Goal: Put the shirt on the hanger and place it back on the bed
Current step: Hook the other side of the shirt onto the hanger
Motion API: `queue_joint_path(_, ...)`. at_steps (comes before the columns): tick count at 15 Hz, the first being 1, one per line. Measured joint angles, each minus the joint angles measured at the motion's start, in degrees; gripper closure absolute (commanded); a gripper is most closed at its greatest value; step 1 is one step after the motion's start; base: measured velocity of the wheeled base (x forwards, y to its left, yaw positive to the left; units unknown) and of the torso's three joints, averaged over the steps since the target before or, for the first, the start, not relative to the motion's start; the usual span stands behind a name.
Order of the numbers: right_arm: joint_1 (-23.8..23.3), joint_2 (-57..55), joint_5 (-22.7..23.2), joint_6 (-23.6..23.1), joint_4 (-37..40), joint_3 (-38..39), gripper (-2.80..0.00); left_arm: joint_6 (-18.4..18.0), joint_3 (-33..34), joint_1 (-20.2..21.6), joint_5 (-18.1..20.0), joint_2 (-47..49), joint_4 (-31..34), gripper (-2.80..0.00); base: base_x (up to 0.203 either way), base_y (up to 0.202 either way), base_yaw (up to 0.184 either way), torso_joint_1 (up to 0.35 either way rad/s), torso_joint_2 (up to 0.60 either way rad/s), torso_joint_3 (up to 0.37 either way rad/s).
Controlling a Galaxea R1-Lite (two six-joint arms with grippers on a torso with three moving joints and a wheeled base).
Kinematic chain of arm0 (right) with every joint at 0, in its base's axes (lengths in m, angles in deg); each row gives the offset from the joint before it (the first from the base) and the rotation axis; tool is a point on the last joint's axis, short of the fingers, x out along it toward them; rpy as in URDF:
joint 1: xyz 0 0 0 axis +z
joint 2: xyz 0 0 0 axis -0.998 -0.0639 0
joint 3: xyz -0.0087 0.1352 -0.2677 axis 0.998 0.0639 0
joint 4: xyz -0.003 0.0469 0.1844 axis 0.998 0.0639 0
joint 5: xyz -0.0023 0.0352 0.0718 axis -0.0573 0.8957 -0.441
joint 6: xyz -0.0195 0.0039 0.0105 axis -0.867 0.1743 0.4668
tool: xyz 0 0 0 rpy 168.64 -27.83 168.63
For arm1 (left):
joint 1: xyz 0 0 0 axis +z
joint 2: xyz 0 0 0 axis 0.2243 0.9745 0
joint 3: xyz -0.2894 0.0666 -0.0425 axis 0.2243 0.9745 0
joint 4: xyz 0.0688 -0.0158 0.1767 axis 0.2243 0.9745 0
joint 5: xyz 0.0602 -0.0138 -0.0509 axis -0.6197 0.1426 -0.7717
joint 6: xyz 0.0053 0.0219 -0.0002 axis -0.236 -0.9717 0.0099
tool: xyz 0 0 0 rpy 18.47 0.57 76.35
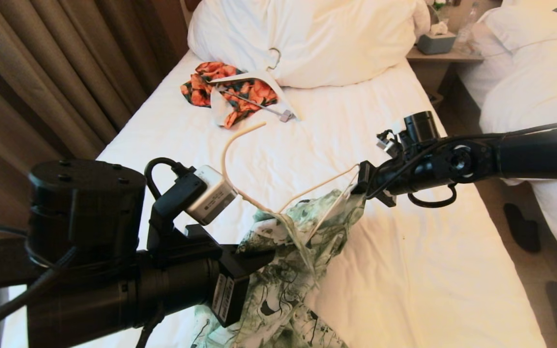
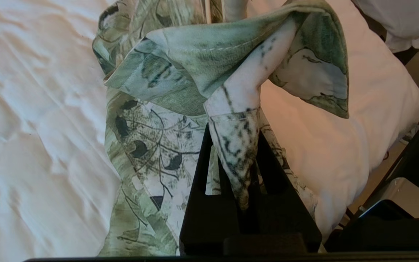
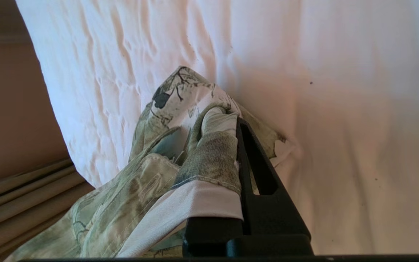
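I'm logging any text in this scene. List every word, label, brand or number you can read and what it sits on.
Nothing here can be read.
White label on the left wrist camera: dark print, too blurred to read.
Sticker on the left arm's black housing: dark lines, too small to read.
Shirt: leaf and branch print only, no words.
Tissue box on the bedside table: no legible text.

The shirt (image 1: 283, 285) is green and white with dark leaves. The hanger (image 1: 240, 159) is cream. The bed (image 1: 404, 270) sheet is white. The garment (image 1: 225, 92) at upper left is orange with flowers.
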Motion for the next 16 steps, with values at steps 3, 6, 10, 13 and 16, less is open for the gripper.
queue_joint_path(3,0.0,0.1,0.0,0.0,-1.6,0.1,0.0,0.1,1.1,-0.1,0.1,0.1,0.0,0.0,0.0,0.0,0.0,0.0,0.0,0.0)
queue_joint_path(6,0.1,0.5,0.0,0.0,-1.6,0.0,0.0,-0.1,1.5,-0.1,0.0,0.4,0.0,0.0,0.0,0.0,0.0,0.0,0.0,0.0)
queue_joint_path(10,0.3,1.8,0.0,1.1,-1.5,0.1,0.0,-0.6,1.7,0.0,-0.3,1.2,-1.0,0.0,0.0,0.0,0.0,0.0,0.0,0.0)
queue_joint_path(13,0.4,2.9,-0.1,1.5,-1.6,0.0,0.0,-0.7,1.4,0.0,-0.7,1.7,-1.1,0.0,0.0,0.0,0.0,0.0,0.0,0.0)
queue_joint_path(16,0.7,3.9,-0.1,1.5,-1.5,-0.2,0.0,-2.0,1.0,0.0,-2.3,2.2,-1.2,0.0,0.0,0.0,0.0,0.0,0.0,0.0)
